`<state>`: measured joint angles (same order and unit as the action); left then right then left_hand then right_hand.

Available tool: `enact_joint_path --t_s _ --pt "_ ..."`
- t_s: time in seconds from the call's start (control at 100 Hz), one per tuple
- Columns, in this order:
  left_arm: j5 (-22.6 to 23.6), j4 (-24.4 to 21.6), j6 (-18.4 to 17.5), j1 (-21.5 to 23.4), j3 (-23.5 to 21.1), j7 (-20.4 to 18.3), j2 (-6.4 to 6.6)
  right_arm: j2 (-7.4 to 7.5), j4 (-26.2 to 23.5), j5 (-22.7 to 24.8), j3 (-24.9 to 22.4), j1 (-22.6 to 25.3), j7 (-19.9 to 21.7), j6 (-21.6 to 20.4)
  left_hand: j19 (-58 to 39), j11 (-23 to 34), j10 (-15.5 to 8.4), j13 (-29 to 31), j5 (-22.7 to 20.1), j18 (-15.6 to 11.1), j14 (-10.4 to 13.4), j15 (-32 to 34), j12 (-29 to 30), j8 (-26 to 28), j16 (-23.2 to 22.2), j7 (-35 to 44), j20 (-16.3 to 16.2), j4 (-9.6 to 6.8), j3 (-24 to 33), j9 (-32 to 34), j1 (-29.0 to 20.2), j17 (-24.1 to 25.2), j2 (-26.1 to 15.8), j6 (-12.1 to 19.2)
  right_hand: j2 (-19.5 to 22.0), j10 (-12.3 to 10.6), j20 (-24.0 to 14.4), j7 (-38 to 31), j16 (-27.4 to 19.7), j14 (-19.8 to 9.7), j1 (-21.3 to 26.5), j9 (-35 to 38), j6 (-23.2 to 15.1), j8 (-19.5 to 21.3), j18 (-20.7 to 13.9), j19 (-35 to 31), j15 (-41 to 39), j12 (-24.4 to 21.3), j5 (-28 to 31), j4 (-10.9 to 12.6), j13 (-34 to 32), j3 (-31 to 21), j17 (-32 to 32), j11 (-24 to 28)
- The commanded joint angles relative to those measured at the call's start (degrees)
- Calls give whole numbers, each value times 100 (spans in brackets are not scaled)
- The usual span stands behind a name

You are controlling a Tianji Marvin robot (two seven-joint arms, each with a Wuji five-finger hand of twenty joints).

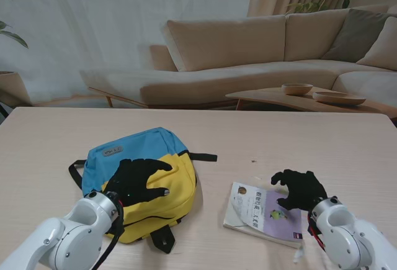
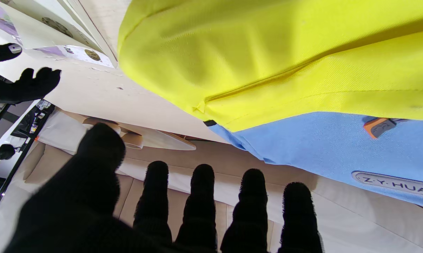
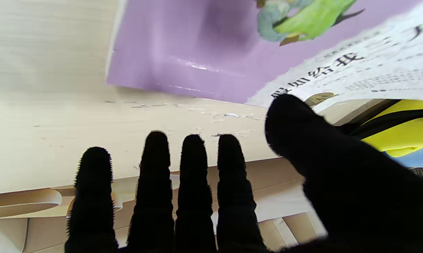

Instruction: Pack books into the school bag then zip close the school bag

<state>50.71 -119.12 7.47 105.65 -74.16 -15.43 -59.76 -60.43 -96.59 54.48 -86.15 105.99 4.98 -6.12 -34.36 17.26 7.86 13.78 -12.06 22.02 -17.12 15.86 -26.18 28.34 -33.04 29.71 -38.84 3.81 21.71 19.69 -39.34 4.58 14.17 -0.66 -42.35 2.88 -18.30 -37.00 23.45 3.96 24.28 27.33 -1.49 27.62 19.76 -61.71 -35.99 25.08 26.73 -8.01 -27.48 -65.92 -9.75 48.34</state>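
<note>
A blue and yellow fabric school bag [image 1: 146,177] lies flat on the light wooden table [image 1: 205,130], toward the table's left side and nearer its front edge than its far edge. Its blue upper part points away from me and its yellow front panel faces up. Black straps stick out at its left and right sides, and a black tab pokes out at its near end. The left wrist view shows the yellow panel [image 2: 267,52] close up, with a seam across it, and a small oval label on the blue cloth [image 2: 394,184].

The black-gloved left hand [image 1: 138,182] sits over the yellow panel with its fingers spread and extended, holding nothing. From the stand view I cannot tell whether the palm presses on the cloth or floats just over it. In the left wrist view the fingertips [image 2: 202,175] stand apart from each other, clear of the bag.

A paperback book with a purple and white cover [image 1: 265,213] lies flat on the table to the right of the bag, close to the front edge and not touching the bag. The right wrist view shows a green bird picture on its purple cover [image 3: 183,45].

The black-gloved right hand [image 1: 301,187] is at the book's far right corner, fingers apart and slightly curled, gripping nothing. Its fingers [image 3: 192,158] reach out past the book's edge, over bare table.
</note>
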Motion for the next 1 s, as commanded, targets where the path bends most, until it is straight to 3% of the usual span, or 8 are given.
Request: enact_joint_path --t_s 0.0,0.29,0.42,0.57,0.66,0.81,0.93,0.99 --pt "-12 -90 -35 71 -3 -96 -25 27 -59 66 -33 166 145 8 211 -36 -118 -158 147 -119 131 -104 -8 -81 105 -38 -90 -152 176 -214 126 96 27 117 157 380 67 166 -276 178 -247 -350 246 -174 -49 159 444 -355 -397 227 333 357 119 -509" --pt "-23 -105 -137 102 19 -27 -30 30 -87 170 -175 507 189 118 217 -42 -120 -155 147 -113 134 -112 -4 -85 112 -50 -93 -154 157 -203 124 96 24 118 447 968 183 657 -880 470 -400 -1186 1044 -542 -12 344 1621 -702 -1296 224 903 940 413 -1265" --pt "-55 -93 -172 100 10 -30 -29 74 -73 236 -201 559 455 -12 218 -45 -108 -156 151 -113 123 -113 -4 -86 112 -53 -95 -156 153 -212 116 95 25 109 210 1065 356 1005 -1126 457 -462 -1584 1184 -735 -69 628 2073 -846 -1611 112 1226 1003 670 -1531" --pt "-81 -83 -213 88 -6 -62 -23 122 -27 283 -150 536 722 -98 219 -45 -124 -156 159 -113 134 -113 -4 -88 112 -58 -97 -156 146 -215 115 95 20 115 -382 1002 475 1291 -1234 387 -451 -1539 1140 -841 -150 737 2238 -865 -1687 -39 1230 459 740 -1520" --pt "-99 -70 -233 73 -8 -79 -20 139 46 441 -77 496 696 -141 220 -40 -125 -153 164 -113 133 -112 -5 -88 111 -59 -98 -156 141 -208 117 95 23 112 -833 728 446 1249 -981 163 -209 -1078 1028 -716 -241 627 1780 -570 -1608 -93 1109 -8 704 -875" --pt "-112 -49 -245 54 -2 -84 -19 141 208 676 77 426 411 -160 221 -43 -121 -156 172 -113 137 -114 -5 -89 112 -61 -99 -157 142 -216 115 95 30 115 -1388 -133 206 940 -147 -61 501 -245 902 -526 -327 240 164 509 -1346 -56 800 -577 570 1667" --pt "-101 -47 -236 58 2 -76 -20 136 321 729 188 363 220 -126 221 -47 -132 -161 186 -113 137 -116 -4 -91 113 -65 -100 -157 144 -232 117 95 41 105 -1536 -759 26 626 651 -181 1001 558 919 -661 -259 25 -1465 1830 -1101 -16 348 -890 356 2326" --pt "-86 -50 -232 64 1 -74 -20 129 383 735 247 331 100 -94 221 -41 -120 -169 195 -113 134 -119 -6 -92 114 -69 -100 -157 145 -218 118 95 46 113 -1716 -1029 -53 453 974 -243 1321 906 933 -747 -199 -87 -2140 2450 -973 -512 50 -966 238 2530"
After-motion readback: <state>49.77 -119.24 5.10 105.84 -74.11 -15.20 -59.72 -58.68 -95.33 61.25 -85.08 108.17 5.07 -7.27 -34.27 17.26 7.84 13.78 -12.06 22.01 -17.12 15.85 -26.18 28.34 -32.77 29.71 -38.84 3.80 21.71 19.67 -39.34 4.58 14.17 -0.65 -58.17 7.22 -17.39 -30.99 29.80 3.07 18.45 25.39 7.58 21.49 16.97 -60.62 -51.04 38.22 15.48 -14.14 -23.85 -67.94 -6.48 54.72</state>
